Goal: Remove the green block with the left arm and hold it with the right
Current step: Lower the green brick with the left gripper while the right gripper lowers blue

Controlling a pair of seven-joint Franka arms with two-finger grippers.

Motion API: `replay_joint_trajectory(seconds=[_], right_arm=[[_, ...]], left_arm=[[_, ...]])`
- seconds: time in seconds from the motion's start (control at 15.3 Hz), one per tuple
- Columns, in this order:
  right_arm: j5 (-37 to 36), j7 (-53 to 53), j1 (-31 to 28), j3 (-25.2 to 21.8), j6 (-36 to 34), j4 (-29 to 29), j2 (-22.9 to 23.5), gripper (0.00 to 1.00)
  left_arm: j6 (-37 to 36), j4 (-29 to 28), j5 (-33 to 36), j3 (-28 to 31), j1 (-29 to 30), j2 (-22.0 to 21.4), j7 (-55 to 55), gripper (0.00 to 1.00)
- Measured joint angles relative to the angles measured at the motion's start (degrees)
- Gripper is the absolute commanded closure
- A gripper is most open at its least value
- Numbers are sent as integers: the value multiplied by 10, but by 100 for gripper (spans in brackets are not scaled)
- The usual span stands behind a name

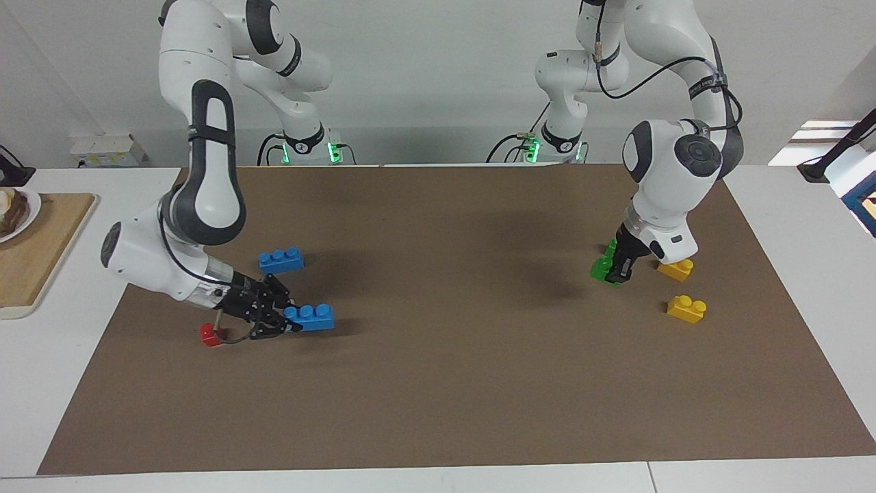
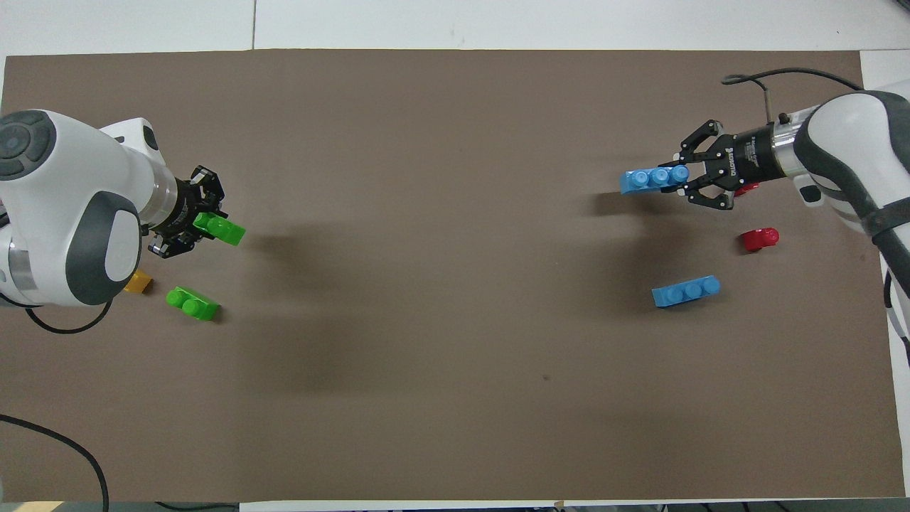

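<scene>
Overhead view for starters, working out from the robots' side. Nearest the robots, down on the brown mat: a second green block at the left arm's end, and a loose blue brick with three studs at the right arm's end. Both lying free, nothing touching them.

A bit farther out at the left arm's end, a yellow block, half tucked under that arm's wrist. Over the mat near it and the second green block, the left gripper, fingers clamped on the green block. Block poking out past the fingertips, tilted, studs showing from above. Looks jammed against the second green block in the facing view, but clearly apart from it in the overhead one.

At the right arm's end, a red block sitting just farther out than the loose blue brick. Then the right gripper, hanging low over the mat, pinched tight on one end of another blue brick, studs up, rest of the brick sticking out toward the middle of the mat.

Farthest out: a farther red block right by the right gripper, plus a farther yellow block alone at the left arm's end.
</scene>
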Motion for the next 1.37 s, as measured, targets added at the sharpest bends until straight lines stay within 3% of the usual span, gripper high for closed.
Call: replay_joint_trajectory(seconds=[0.52, 1.24, 1.31, 1.37], right_arm=[[-1, -65, -23, 1, 16, -58, 0, 100], [4, -65, -23, 5, 40, -88, -1, 100], [4, -65, -23, 5, 40, -88, -1, 74], [4, -65, -23, 5, 40, -88, -1, 29]], left_arm=[[89, -53, 8, 1, 31, 8, 35, 100], [149, -57, 50, 1, 41, 50, 32, 100], [151, -57, 54, 1, 41, 51, 31, 100], [154, -57, 56, 1, 41, 53, 31, 100]])
